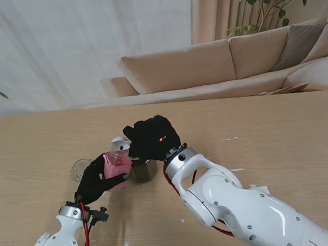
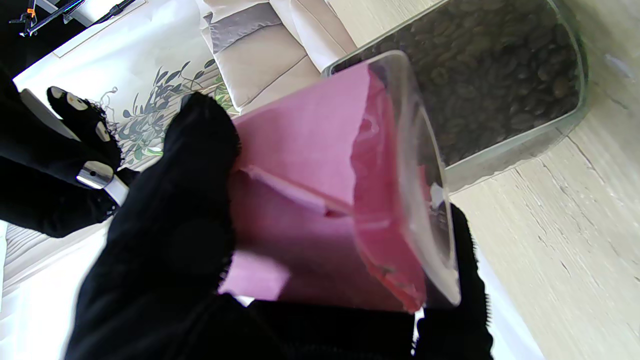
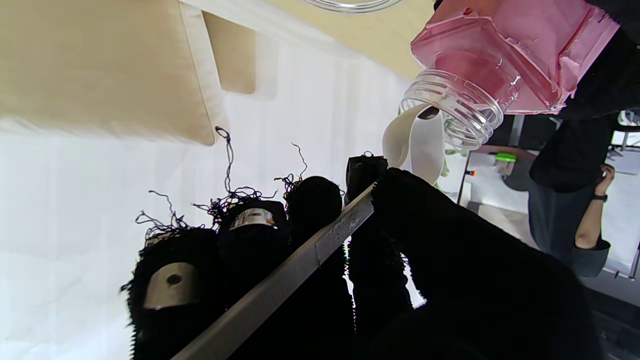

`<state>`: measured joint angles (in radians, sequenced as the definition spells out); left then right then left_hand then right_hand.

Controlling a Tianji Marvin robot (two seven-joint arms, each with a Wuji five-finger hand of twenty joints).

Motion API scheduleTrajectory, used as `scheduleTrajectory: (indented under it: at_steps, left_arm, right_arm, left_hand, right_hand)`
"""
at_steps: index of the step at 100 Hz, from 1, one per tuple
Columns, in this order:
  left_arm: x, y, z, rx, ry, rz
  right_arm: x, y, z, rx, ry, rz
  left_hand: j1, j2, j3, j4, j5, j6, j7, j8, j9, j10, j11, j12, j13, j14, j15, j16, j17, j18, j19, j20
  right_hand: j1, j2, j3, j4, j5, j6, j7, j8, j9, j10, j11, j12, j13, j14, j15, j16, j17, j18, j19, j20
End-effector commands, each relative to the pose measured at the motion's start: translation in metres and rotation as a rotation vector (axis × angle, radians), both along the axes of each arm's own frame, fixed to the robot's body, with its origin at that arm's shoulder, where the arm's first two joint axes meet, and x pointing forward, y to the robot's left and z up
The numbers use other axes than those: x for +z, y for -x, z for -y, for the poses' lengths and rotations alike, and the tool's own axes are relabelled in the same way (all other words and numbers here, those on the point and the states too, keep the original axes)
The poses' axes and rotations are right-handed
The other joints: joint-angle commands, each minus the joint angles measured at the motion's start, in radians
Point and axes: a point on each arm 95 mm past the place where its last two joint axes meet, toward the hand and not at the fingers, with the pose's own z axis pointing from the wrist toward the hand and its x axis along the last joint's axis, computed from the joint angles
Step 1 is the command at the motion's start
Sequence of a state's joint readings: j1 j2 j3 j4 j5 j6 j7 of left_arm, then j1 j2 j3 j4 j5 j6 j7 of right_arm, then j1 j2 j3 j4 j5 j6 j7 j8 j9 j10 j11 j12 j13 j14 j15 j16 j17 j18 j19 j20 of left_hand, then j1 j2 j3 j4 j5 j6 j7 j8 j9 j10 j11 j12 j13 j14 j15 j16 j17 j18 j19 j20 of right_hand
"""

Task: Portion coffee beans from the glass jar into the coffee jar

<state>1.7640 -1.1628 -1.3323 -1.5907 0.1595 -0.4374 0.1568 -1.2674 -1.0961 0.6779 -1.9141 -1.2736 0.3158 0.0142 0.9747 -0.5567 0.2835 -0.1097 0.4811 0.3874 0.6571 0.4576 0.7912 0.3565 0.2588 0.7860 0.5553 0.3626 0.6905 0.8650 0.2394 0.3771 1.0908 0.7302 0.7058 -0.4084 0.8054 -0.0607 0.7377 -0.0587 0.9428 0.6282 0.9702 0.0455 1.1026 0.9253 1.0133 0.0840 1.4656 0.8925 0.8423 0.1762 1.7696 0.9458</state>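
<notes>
A pale wooden worktop (image 1: 258,125) before a beige sofa (image 1: 216,64): the left robot hand (image 1: 96,180) clasps the tilted pink coffee jar (image 1: 117,166), lifted at 9 o'clock of the bean-filled glass jar (image 1: 143,170). The right robot hand (image 1: 153,139) grips a spoon (image 3: 420,142) at its mouth; a wobble could, I judge, spill beans

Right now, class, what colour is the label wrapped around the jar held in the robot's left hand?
Pink, on the clear coffee jar in the left hand; the left wrist view shows it best.

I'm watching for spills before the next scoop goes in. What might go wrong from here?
The spoon tip sits right at the narrow mouth of the pink coffee jar; a bean rests on its edge and may drop. The left hand holds that jar lifted and tilted, so beans could roll out. The right hand pinches only the handle.
</notes>
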Motion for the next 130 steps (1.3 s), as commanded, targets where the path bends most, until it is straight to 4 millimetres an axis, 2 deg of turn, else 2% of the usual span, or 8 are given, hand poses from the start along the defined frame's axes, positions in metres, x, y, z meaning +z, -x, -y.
scheduleTrajectory:
  at_steps: [1, 48, 59, 98, 130]
  left_arm:
    - [0.0, 0.001, 0.004, -0.016, 0.006, -0.004]
    - [0.0, 0.001, 0.003, -0.018, 0.004, -0.004]
    - [0.0, 0.001, 0.003, -0.018, 0.005, -0.003]
    - [-0.001, 0.001, 0.003, -0.017, 0.004, -0.003]
    - [-0.003, 0.002, -0.002, -0.014, -0.008, 0.005]
  right_arm:
    - [0.0, 0.001, -0.001, -0.001, 0.006, -0.005]
    - [0.002, 0.0, 0.0, -0.019, -0.014, -0.01]
    - [0.002, 0.0, 0.0, 0.013, 0.005, -0.061]
    - [0.0, -0.003, 0.002, -0.024, -0.004, -0.02]
    - [0.001, -0.022, 0.014, -0.086, -0.033, -0.044]
  left_hand:
    - [0.288, 0.172, 0.233, 0.015, 0.069, -0.207, 0.204, 0.058, 0.064, -0.129, 0.111, 0.07, -0.013, -0.02, 0.009, 0.0, 0.004, -0.019, 0.008, 0.011]
    - [0.288, 0.17, 0.236, 0.015, 0.069, -0.207, 0.204, 0.058, 0.066, -0.129, 0.111, 0.07, -0.011, -0.019, 0.008, 0.001, 0.005, -0.02, 0.008, 0.011]
    - [0.288, 0.17, 0.237, 0.014, 0.069, -0.206, 0.203, 0.058, 0.064, -0.131, 0.111, 0.07, -0.011, -0.02, 0.008, 0.002, 0.005, -0.019, 0.008, 0.011]
    - [0.287, 0.169, 0.24, 0.014, 0.07, -0.206, 0.203, 0.058, 0.064, -0.13, 0.111, 0.07, -0.012, -0.019, 0.007, 0.002, 0.005, -0.02, 0.008, 0.011]
    - [0.287, 0.169, 0.24, 0.013, 0.07, -0.207, 0.202, 0.057, 0.064, -0.129, 0.11, 0.07, -0.013, -0.019, 0.007, 0.003, 0.003, -0.019, 0.008, 0.012]
  right_hand:
    - [0.015, 0.007, 0.021, 0.044, 0.03, -0.038, 0.031, 0.021, 0.034, -0.04, 0.027, 0.019, 0.023, -0.012, 0.025, 0.015, 0.015, -0.03, 0.167, -0.008]
    - [0.021, 0.006, 0.017, 0.043, 0.03, -0.034, 0.03, 0.023, 0.034, -0.038, 0.025, 0.021, 0.023, -0.013, 0.022, 0.016, 0.019, -0.035, 0.169, -0.013]
    - [0.02, 0.013, 0.013, 0.042, 0.025, -0.037, 0.029, 0.024, 0.028, -0.042, 0.024, 0.022, 0.016, -0.016, 0.019, 0.016, 0.014, -0.037, 0.167, -0.015]
    - [0.02, 0.013, 0.011, 0.042, 0.027, -0.039, 0.029, 0.025, 0.031, -0.041, 0.024, 0.023, 0.023, -0.015, 0.02, 0.018, 0.017, -0.038, 0.17, -0.016]
    - [0.021, 0.01, 0.014, 0.042, 0.028, -0.037, 0.029, 0.024, 0.032, -0.04, 0.024, 0.023, 0.026, -0.013, 0.021, 0.018, 0.021, -0.037, 0.173, -0.016]
